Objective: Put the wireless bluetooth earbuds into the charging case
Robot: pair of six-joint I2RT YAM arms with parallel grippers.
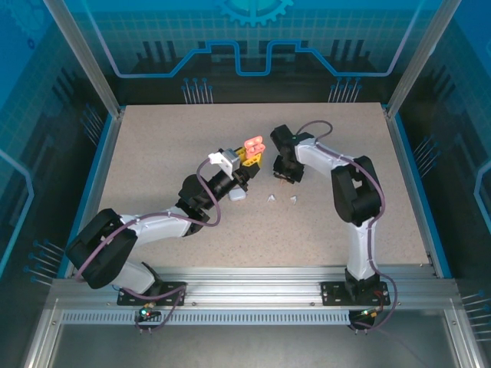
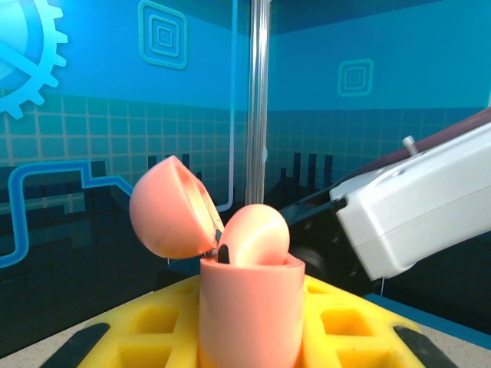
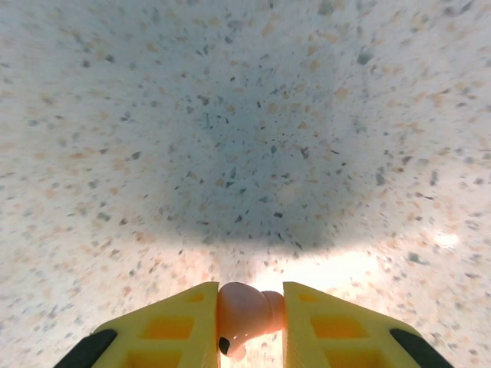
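Speckled table [image 1: 153, 169], blue-edged. Left arm reached in from the bottom left toward centre; left gripper [image 1: 250, 159], yellow fingers, clamped on a pink charging case [image 1: 254, 143] with its lid swung open, held up off the table. Right arm bent over from the right, right gripper [image 1: 287, 175] pointed down at the tabletop just right of the case; jaw state not readable here. Two white earbuds [image 1: 271, 198] [image 1: 294, 199] lay near each other on the table below the right gripper. Pale case [image 1: 238, 194] lay beside the left wrist.

L pincer [image 2: 250, 326], R pincer [image 3: 251, 308]: jaws tight
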